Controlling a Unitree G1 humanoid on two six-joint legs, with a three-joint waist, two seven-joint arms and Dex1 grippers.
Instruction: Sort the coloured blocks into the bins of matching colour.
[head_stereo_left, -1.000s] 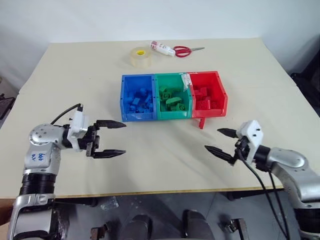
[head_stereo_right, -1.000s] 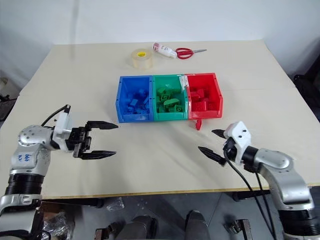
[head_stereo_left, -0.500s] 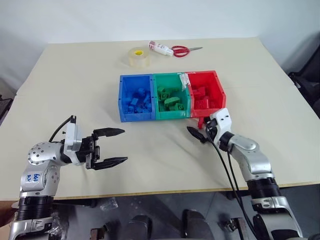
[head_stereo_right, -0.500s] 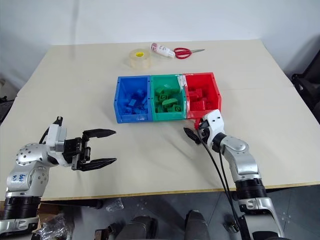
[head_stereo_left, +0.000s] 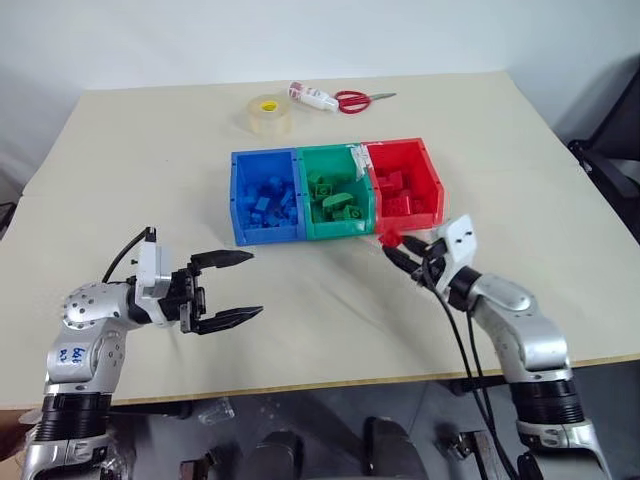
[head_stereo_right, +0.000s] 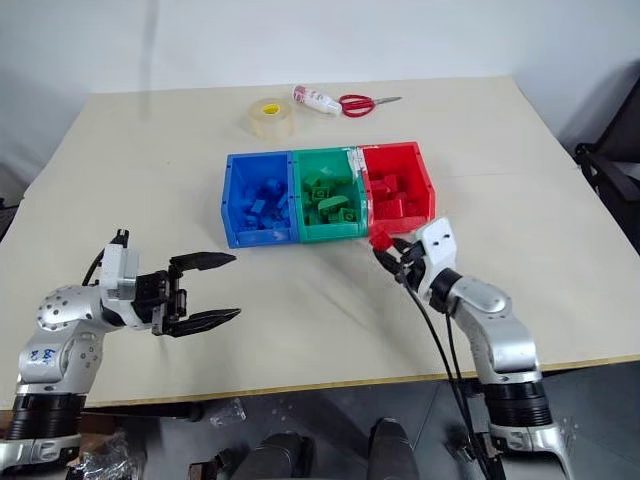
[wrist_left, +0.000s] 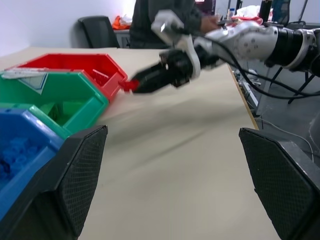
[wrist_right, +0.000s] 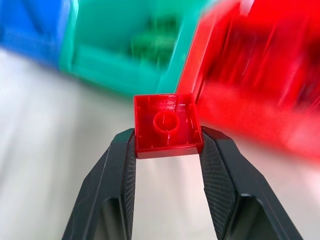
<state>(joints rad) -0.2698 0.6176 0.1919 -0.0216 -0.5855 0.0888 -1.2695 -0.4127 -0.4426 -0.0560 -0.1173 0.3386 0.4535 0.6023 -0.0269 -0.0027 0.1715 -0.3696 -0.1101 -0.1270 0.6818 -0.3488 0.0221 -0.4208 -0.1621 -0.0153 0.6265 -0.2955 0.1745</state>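
1. The right gripper (wrist_right: 167, 150) is pinching a red block (wrist_right: 167, 126) between its two black fingers, closed in on the block's side walls with its hollow underside facing the wrist camera.
2. The red bin (head_stereo_right: 421, 186) is sitting just ahead of the fingertips, its near wall almost at the block; the green bin (head_stereo_right: 297, 190) is next to it and the blue bin (head_stereo_right: 229, 200) beyond that, away to the gripper's left.
3. To do this step well, the block probably needs lifting clear above the red bin's rim before release, keeping it away from the green neighbour.
4. The grip is catching only the block's lower edges, so a slow carry looks safer; hard, smooth plastic could slip.
5. The left gripper (head_stereo_left: 232, 288) is standing wide open, holding nothing, well apart from the bins.
6. The bins are glossy, rigid, open-topped boxes, already holding studded bricks of matching colour; the table (head_stereo_left: 300, 300) is a matte, pale board.
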